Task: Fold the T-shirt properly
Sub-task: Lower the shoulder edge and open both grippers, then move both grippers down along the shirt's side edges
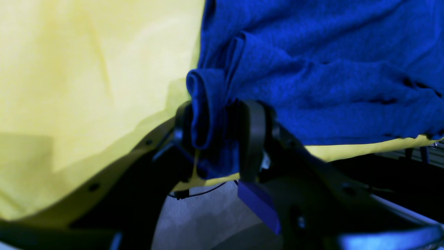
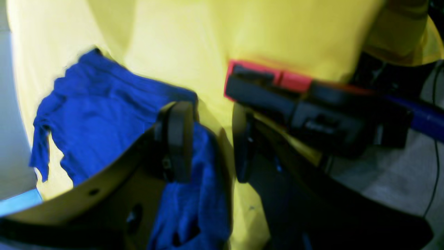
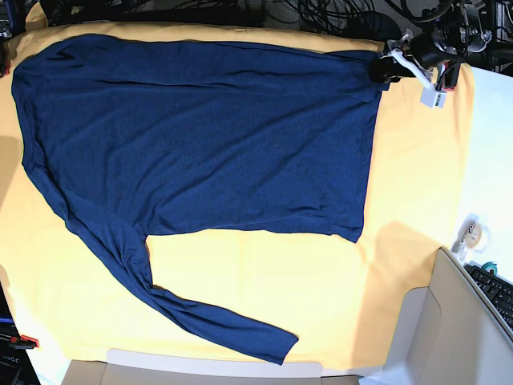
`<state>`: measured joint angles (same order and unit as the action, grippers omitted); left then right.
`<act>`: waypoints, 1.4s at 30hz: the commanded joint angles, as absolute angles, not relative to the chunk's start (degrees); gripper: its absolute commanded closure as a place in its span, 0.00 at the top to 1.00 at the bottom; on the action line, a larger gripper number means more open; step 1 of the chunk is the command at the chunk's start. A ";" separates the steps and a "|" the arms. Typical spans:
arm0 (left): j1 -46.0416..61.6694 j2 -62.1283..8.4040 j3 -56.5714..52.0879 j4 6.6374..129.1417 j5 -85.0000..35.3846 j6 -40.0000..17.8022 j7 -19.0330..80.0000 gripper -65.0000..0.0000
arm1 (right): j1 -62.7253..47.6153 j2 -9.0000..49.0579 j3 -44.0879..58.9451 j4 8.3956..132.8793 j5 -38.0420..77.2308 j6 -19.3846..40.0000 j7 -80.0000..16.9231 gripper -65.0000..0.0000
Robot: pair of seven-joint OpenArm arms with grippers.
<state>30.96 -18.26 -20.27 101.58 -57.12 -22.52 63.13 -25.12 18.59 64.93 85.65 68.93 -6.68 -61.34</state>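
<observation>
The T-shirt [image 3: 200, 136] is dark navy, long-sleeved, and lies spread flat on the yellow-orange cloth [image 3: 417, 176], with one sleeve [image 3: 208, 321] trailing toward the front edge. My left gripper [image 3: 383, 70] is at the shirt's far right corner. In the left wrist view it [image 1: 222, 139] is part open around a bunched fold of the shirt [image 1: 329, 69]. In the right wrist view, my right gripper [image 2: 210, 142] has its jaws apart, and a fold of the shirt [image 2: 97, 114] lies between them over the cloth [image 2: 277, 31]. That view is blurred. The right gripper does not show in the base view.
A red and black block [image 2: 277, 83] sits just beyond the right fingers. A grey tray [image 3: 425, 329], a keyboard [image 3: 497, 293] and a tape roll [image 3: 473, 233] are at the right front. Cables [image 3: 337, 12] run along the far edge.
</observation>
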 commanded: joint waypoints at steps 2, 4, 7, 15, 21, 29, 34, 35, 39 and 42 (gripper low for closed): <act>30.99 -19.12 -20.88 102.46 -57.89 -22.81 62.29 0.31 | -25.63 20.70 66.42 86.46 68.88 -6.64 -60.53 0.30; 30.90 -19.21 -20.88 102.46 -57.89 -22.81 62.20 0.31 | -25.63 20.70 67.03 86.46 68.88 -6.64 -60.53 0.30; 30.81 -19.21 -21.76 102.46 -57.89 -22.81 62.20 0.31 | -25.63 20.70 68.26 86.46 68.88 -6.64 -60.53 0.30; 30.64 -19.21 -30.20 102.46 -57.89 -22.81 62.64 0.31 | -24.92 20.70 69.05 86.46 68.88 -6.64 -60.53 0.30; 29.23 -19.65 -30.99 102.46 -57.89 -22.81 62.64 0.31 | -23.16 20.70 69.49 86.46 68.53 -6.64 -60.53 0.30; 27.03 -20.44 -30.90 106.59 -57.89 -22.81 64.22 0.31 | -19.38 22.90 69.32 86.55 68.70 -6.37 -60.53 0.30; 20.62 -20.44 -30.73 108.79 -57.89 -22.81 70.99 0.31 | -15.52 23.69 68.70 89.27 67.30 0.84 -60.53 0.30; 18.86 -20.44 -30.55 108.79 -57.89 -22.81 72.66 0.31 | -14.20 23.60 67.91 90.42 66.15 2.42 -60.53 0.30; 12.35 -20.35 -30.37 108.70 -57.80 -22.81 76.62 0.31 | -9.54 24.66 61.93 93.58 60.79 10.33 -60.62 0.30; 8.48 -20.35 -29.32 107.82 -57.54 -22.81 76.88 0.31 | -5.93 26.59 54.90 93.58 56.66 17.10 -60.62 0.30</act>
<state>8.75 -19.64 -29.32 107.26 -56.95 -22.61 76.53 -6.50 25.04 54.63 92.73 55.40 17.41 -61.49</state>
